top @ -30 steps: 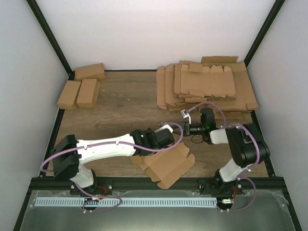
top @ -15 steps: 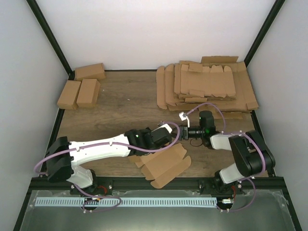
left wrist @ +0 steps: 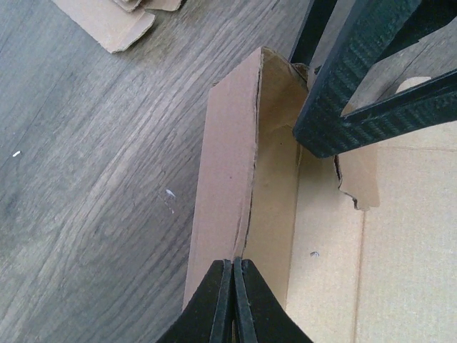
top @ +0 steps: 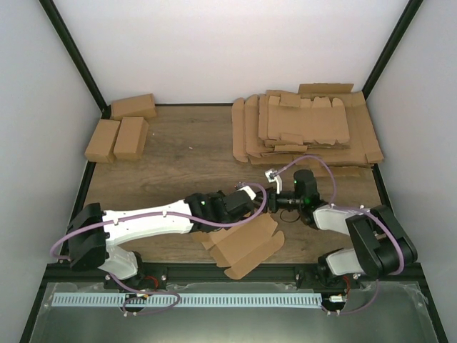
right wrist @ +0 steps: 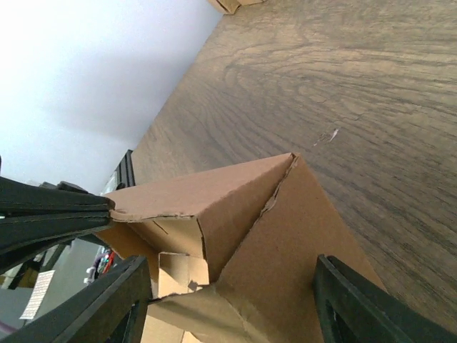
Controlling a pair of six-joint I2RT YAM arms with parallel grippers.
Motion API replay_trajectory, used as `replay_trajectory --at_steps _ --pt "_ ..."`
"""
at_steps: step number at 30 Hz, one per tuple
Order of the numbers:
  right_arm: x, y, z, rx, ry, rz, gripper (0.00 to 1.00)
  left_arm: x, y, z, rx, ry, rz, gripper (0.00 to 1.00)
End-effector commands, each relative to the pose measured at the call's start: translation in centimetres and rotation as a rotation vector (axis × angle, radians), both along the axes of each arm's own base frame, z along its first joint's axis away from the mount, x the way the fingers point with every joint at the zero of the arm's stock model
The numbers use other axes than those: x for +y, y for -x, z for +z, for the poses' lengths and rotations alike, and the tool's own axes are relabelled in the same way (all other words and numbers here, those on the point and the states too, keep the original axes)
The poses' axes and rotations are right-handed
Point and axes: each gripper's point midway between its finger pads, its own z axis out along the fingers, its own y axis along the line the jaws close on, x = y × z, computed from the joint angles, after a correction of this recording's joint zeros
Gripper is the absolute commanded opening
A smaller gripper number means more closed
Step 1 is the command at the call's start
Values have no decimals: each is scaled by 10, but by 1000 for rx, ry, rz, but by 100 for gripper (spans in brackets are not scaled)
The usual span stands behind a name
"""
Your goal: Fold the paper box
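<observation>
The paper box [top: 246, 244] is a brown cardboard sheet lying partly folded at the near middle of the table, with one long wall raised. My left gripper [top: 248, 207] is shut on the top edge of that raised wall [left wrist: 228, 179], and its jaws [left wrist: 233, 263] pinch the cardboard. My right gripper [top: 271, 200] is open at the box's far end. Its fingers [right wrist: 118, 300] stand wide on either side of the folded corner [right wrist: 285, 236] without closing on it. The right fingers [left wrist: 371, 86] also show in the left wrist view, over the box's end flap.
A big stack of flat cardboard blanks [top: 307, 128] lies at the back right. Three folded cartons [top: 118, 132] sit at the back left. White walls enclose the table and a black frame rail [top: 228, 270] runs along its near edge.
The left arm has shifted only slightly, still holding the wall. The right arm has shifted slightly at the box's end. The box has shifted slightly to the left.
</observation>
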Motion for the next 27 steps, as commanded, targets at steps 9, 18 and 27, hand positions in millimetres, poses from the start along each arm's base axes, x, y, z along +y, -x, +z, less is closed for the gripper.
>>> replay_trajectory --at_steps 9,18,27 --pt "0 9 -10 -78 71 -53 66 -5 -1 12 -15 51 -20 4" --pt "-11 19 -16 -86 104 -105 81 -8 4 6 1 46 -45 4" --pt "-14 25 -18 -52 100 -113 99 -1 -6 11 -67 -11 -30 4"
